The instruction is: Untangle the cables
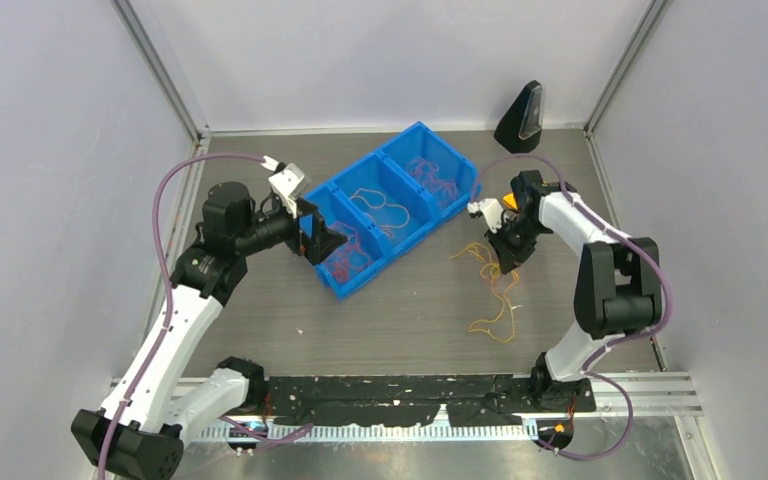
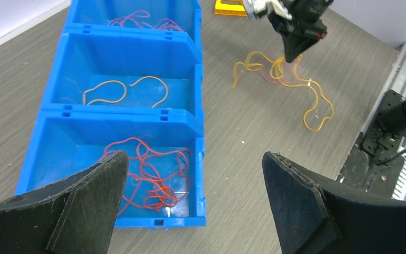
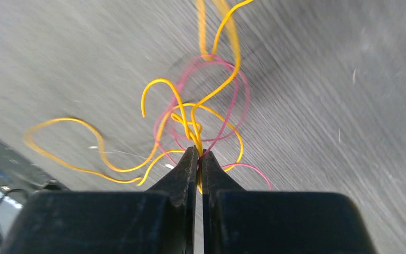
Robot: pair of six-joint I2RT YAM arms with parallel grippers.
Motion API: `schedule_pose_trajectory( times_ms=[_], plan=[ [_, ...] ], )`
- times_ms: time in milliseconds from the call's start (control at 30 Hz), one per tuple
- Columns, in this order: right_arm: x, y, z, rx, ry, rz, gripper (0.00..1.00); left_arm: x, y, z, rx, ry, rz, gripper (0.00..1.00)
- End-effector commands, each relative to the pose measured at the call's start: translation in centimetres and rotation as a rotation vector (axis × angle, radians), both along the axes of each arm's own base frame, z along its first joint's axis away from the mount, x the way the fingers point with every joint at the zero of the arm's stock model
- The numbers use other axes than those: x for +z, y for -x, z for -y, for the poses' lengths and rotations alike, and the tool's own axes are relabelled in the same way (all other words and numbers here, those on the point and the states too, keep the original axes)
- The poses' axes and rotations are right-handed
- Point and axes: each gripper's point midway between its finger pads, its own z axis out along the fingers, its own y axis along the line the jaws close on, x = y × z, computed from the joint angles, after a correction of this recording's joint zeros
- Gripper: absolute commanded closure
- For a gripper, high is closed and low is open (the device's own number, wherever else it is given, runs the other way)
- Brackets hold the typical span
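A tangle of orange-yellow cables [image 1: 490, 285] and a pinkish-purple cable [image 3: 238, 92] lies on the table right of the blue bin [image 1: 390, 148]. My right gripper [image 3: 199, 153] is shut on this knot, with yellow and pink strands pinched between its tips; it shows too in the top view [image 1: 509, 262] and the left wrist view [image 2: 293, 55]. In the bin, red cables [image 2: 148, 177] fill the near compartment, an orange-yellow one [image 2: 121, 90] lies in the middle, and reddish ones [image 2: 137, 21] in the far. My left gripper [image 2: 193, 159] hangs open above the near compartment's left wall.
A black wedge-shaped object [image 1: 522, 118] stands at the back right corner. A small yellow flat piece [image 2: 230, 6] lies past the bin near the right arm. Grey walls close in the table; a black strip [image 1: 410, 395] runs along the near edge.
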Motion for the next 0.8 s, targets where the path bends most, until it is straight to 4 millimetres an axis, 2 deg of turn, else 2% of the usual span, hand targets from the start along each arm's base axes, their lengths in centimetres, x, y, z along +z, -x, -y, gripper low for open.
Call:
schedule_pose_trajectory(
  times_ms=[0,33,133,333,433,567,767],
  plan=[
    [9.4,-0.5,-6.1,0.093,-0.364,0.204,0.94,0.9,1.5,1.2,-0.115,0.046,0.049,0.03],
    [10.7,0.1,-7.3,0.116,-0.442,0.214,0.94,0.8,1.8,1.6,-0.141,0.049,0.049,0.04],
    [14.8,1.5,-9.4,0.182,-0.544,0.293,0.94,0.1,2.6,2.8,-0.219,0.028,0.078,0.06],
    [19.2,4.3,-12.0,0.277,-0.647,0.356,0.94,-0.4,3.7,6.5,-0.359,-0.017,0.17,0.08],
    [20.8,6.1,-12.8,0.335,-0.676,0.386,0.94,-0.5,4.7,8.9,-0.456,-0.047,0.233,0.09],
    [21.9,8.3,-14.1,0.432,-0.674,0.419,0.94,-0.4,4.9,11.2,-0.529,-0.054,0.278,0.1],
    [22.6,9.6,-14.7,0.476,-0.661,0.471,0.95,-0.7,5.9,14.3,-0.618,-0.036,0.26,0.06]
  ],
)
